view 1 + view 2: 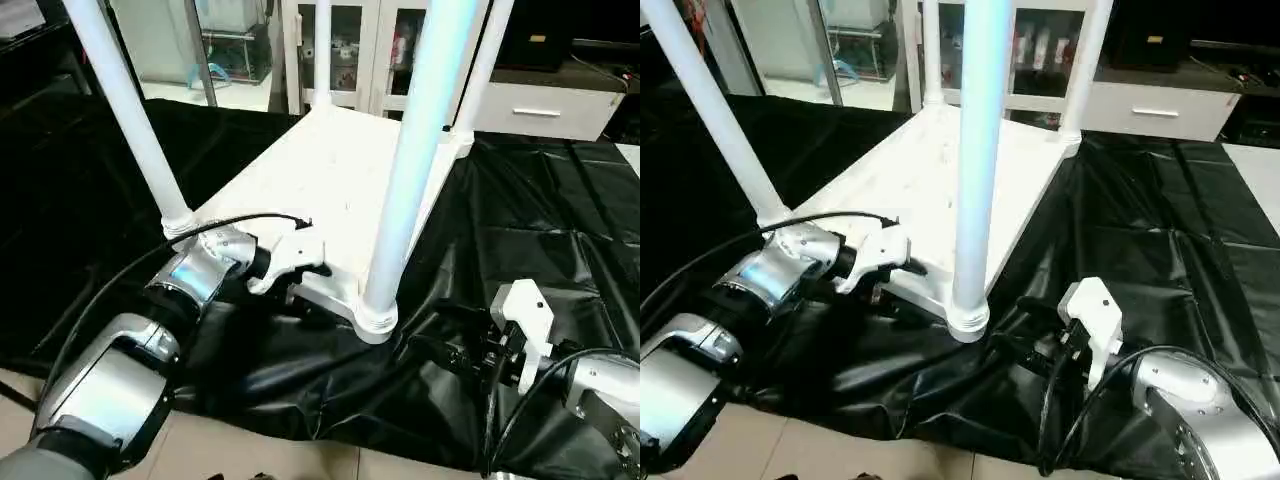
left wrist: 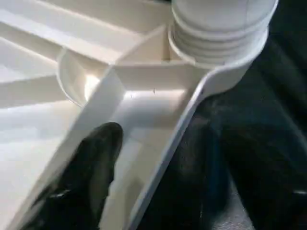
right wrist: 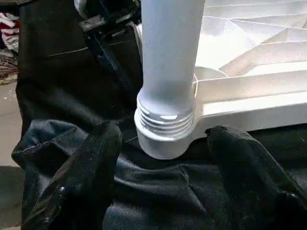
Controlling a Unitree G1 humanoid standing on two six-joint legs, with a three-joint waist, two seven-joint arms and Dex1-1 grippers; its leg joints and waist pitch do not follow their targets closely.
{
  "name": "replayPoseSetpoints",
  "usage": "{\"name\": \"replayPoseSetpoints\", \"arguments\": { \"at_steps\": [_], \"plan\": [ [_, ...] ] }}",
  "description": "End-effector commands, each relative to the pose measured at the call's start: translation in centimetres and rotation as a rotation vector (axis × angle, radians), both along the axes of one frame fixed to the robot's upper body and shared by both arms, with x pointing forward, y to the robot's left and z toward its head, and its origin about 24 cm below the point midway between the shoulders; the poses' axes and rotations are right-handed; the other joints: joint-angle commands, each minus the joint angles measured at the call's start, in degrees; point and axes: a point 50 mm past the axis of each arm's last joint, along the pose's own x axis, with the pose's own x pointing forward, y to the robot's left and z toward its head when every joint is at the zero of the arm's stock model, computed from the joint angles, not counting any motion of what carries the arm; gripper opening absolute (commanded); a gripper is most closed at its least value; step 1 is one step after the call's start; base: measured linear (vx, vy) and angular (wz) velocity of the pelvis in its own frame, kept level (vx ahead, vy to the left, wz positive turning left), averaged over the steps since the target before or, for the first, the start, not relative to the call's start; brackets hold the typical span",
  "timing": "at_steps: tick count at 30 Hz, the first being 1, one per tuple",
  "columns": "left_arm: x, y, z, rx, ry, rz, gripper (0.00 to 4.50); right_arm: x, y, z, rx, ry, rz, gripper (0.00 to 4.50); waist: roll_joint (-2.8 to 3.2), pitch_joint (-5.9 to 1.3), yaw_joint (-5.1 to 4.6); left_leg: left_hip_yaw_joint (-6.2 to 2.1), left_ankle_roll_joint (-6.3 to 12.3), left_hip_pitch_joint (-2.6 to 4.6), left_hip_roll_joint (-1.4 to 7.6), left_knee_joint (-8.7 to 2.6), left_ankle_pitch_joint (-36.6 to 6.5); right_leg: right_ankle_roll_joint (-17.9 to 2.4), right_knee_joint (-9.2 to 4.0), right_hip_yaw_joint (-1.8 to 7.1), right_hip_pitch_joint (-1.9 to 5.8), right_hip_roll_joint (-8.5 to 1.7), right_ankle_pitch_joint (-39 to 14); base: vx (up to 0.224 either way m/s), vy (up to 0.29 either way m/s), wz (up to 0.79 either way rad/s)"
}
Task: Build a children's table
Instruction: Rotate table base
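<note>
The children's table lies upside down on my black-covered desk, underside up, so that its corner sockets face upward to take legs. All four legs stand in their sockets, long axes near vertical, thin ends pointing up and slightly splayed outward. The tabletop's long axis runs away from me toward the cabinets at the back.

My left tool is at the near edge of the tabletop, between the two closest legs. One black finger lies inside the ribbed underside, the other outside the rim wall, so the wall sits between the spread fingers; I judge this is to steady or lift the table.

My right tool hangs spread and empty, low over the desk, the near right leg's threaded base just ahead between its fingers, not touching.
</note>
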Motion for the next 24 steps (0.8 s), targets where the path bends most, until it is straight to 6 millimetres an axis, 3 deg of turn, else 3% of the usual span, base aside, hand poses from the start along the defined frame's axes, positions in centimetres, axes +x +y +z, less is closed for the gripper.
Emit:
{"name": "replayPoseSetpoints", "arguments": {
  "at_steps": [1,8,16,22,24],
  "plan": [
    [0.4,0.0,0.4,0.046,-0.038,-0.014,3.46,0.0,0.3,0.7,-0.011,-0.011,0.036,3.23,-0.75,-3.21,0.39,-2.89,3.56,1.02,6.75,-6.13,-12.6,-17.6,-3.63,1.91,2.65,-4.76,-4.1,0.0,0.0,0.0],
    [0.4,0.7,0.0,0.14,0.009,-0.056,2.87,-0.1,0.1,0.6,-0.033,0.008,0.043,3.23,-0.73,-3.05,0.73,-2.94,2.59,1.21,6.89,-6.34,-14.0,-17.5,-3.77,2.0,2.44,-4.9,-5.9,0.0,0.0,0.0],
    [0.3,0.8,0.0,0.187,0.02,-0.11,2.27,0.1,0.1,0.3,-0.028,0.009,0.03,3.23,-0.95,-3.17,0.7,-2.82,3.68,1.18,6.93,-6.21,-12.1,-18.3,-3.51,1.92,2.54,-4.94,-2.2,0.0,0.0,0.0],
    [0.3,2.1,-0.2,0.311,0.053,-0.113,1.93,0.2,0.1,0.4,-0.031,0.002,0.023,3.23,-0.52,-2.94,0.55,-2.99,2.66,1.21,7.02,-6.46,-14.2,-17.7,-3.72,2.03,2.47,-5.02,-5.2,0.0,0.0,0.0],
    [0.4,3.0,-0.5,0.361,0.073,-0.069,1.62,0.3,-0.1,0.3,-0.032,-0.007,0.009,3.23,-0.46,-2.88,0.3,-3.08,2.18,1.13,6.95,-6.58,-14.6,-17.7,-3.77,2.02,2.53,-4.99,-5.5,0.0,0.0,0.0]
  ]
}}
